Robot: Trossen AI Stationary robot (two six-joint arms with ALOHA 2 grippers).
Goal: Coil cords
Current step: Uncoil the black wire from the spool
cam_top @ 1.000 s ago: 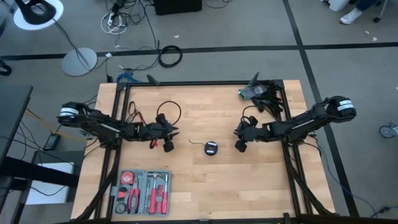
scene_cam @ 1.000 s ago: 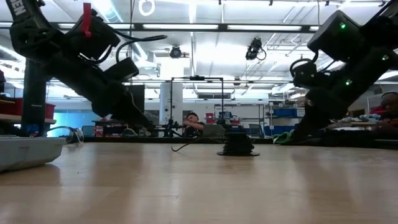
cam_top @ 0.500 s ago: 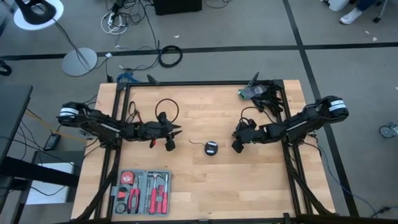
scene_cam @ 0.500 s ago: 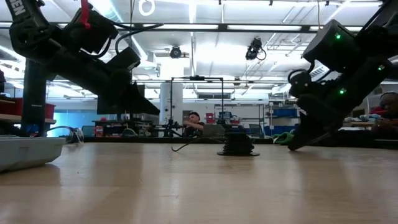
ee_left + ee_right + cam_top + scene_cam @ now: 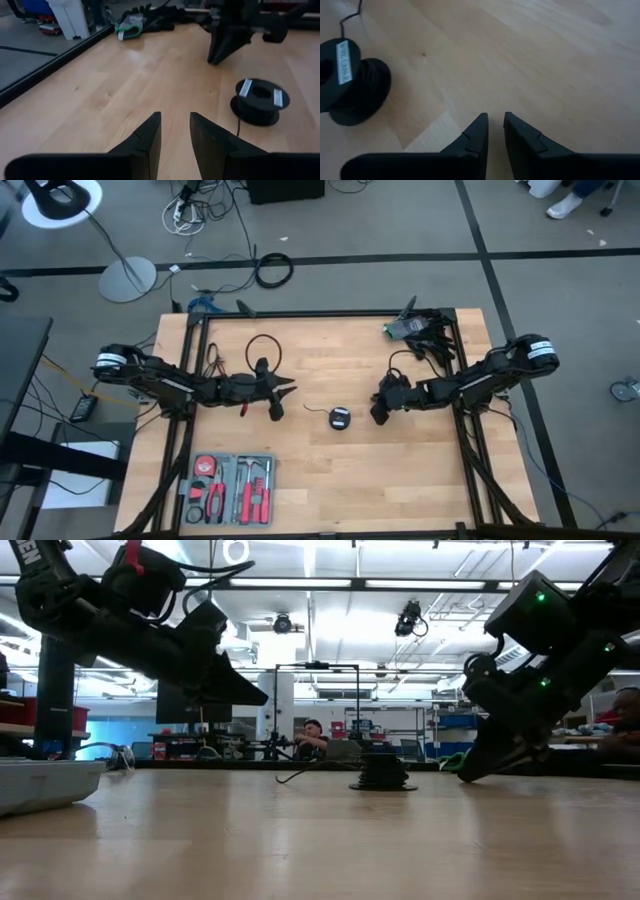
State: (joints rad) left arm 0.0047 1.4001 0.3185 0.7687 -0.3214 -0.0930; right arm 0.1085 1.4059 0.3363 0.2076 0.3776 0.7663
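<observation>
The cord is thin black wire wound on a small black spool with white labels. The spool stands on its lower flange at the table's middle and also shows in both wrist views. A short free end of wire trails from it toward the table's left. My left gripper hovers left of the spool, near level, open by a narrow gap with nothing in it. My right gripper slants down right of the spool, its fingers slightly apart and empty.
A tool tray lies at the near left corner. Dark gloves and a green-tagged item sit at the far right corner. Black frame rails border the table. A person sits far behind it.
My left gripper has tipped up a little further toward level and reached slightly toward the spool. My right gripper has rolled about its own axis and sunk toward the table beside the spool. The spool and wire have kept still.
</observation>
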